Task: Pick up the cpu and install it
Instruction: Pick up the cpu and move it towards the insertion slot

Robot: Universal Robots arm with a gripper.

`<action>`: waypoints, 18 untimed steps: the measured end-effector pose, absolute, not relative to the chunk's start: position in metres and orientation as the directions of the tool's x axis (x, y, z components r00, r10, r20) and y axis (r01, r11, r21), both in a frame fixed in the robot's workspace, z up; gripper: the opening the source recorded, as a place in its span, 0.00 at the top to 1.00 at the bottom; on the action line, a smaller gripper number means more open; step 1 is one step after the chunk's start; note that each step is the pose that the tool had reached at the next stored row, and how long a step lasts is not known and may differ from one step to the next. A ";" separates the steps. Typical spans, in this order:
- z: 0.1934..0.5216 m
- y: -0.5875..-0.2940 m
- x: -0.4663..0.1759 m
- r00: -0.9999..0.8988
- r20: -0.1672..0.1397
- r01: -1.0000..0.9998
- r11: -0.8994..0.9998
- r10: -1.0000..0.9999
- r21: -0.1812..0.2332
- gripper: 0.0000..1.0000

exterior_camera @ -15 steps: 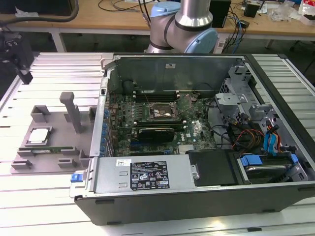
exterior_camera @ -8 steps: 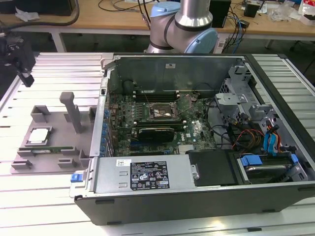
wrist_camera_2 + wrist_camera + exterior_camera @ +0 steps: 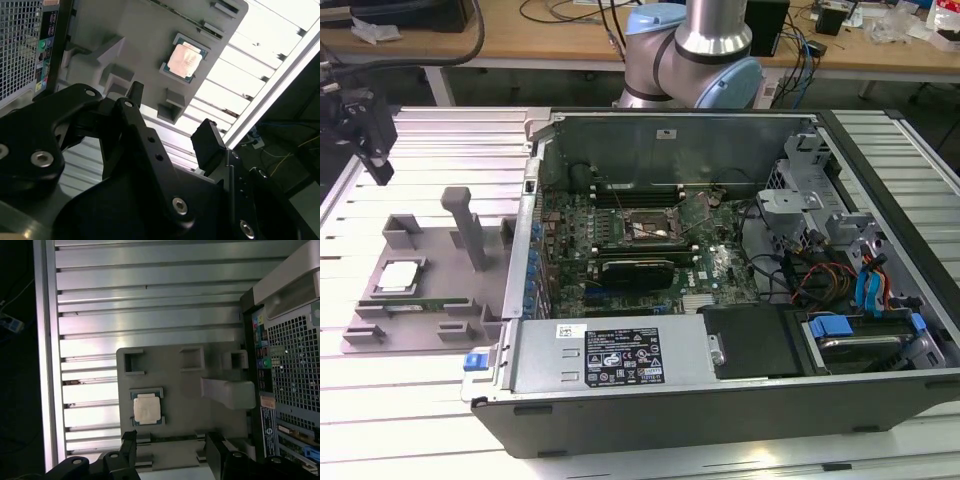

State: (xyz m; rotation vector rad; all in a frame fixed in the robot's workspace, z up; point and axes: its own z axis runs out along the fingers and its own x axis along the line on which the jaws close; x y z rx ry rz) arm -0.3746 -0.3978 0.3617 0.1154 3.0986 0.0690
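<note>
The black two-finger pincer (image 3: 172, 449) is seen with its fingers (image 3: 129, 446) spread wide apart and nothing gripped between them. In the exterior view the pincer (image 3: 365, 125) is held at the exterior view's left, above the table and clear of the tray.

The ribbed silver aluminium table (image 3: 420, 430) is laid under everything. The large open black-and-grey metal computer case (image 3: 670, 140) is laid on its side on the table, at the exterior view's right. Its perforated rear panel is shown in both wrist views. The pale blue and silver robot arm (image 3: 695, 50) is mounted behind the case. A green motherboard (image 3: 570, 235) is exposed inside the case.

The grey plastic tray with upright posts (image 3: 440, 255) is set just beside the case, on the exterior view's left. A long black rectangular card (image 3: 638, 270) is seated on the motherboard, just beside a square metal-framed socket (image 3: 645, 228).

The small flat square cpu with a silver-grey metal top (image 3: 400, 276) is seated flat in a framed recess of the tray, metal side up. The cpu (image 3: 147, 408) is not touched by the pincer and is seen ahead of the fingertips in both wrist views. The tallest post (image 3: 470, 230) is placed between the cpu and the case.
</note>
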 end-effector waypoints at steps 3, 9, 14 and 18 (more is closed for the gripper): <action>0.359 -0.398 -0.375 -0.996 -0.038 0.073 0.996 0.075 0.046 0.34; 0.350 -0.398 -0.375 -0.996 -0.038 0.073 0.996 0.075 0.046 0.34; 0.345 -0.398 -0.375 -0.996 -0.038 0.073 0.996 0.075 0.046 0.34; 0.340 -0.398 -0.375 -0.996 -0.038 0.073 0.996 0.075 0.046 0.34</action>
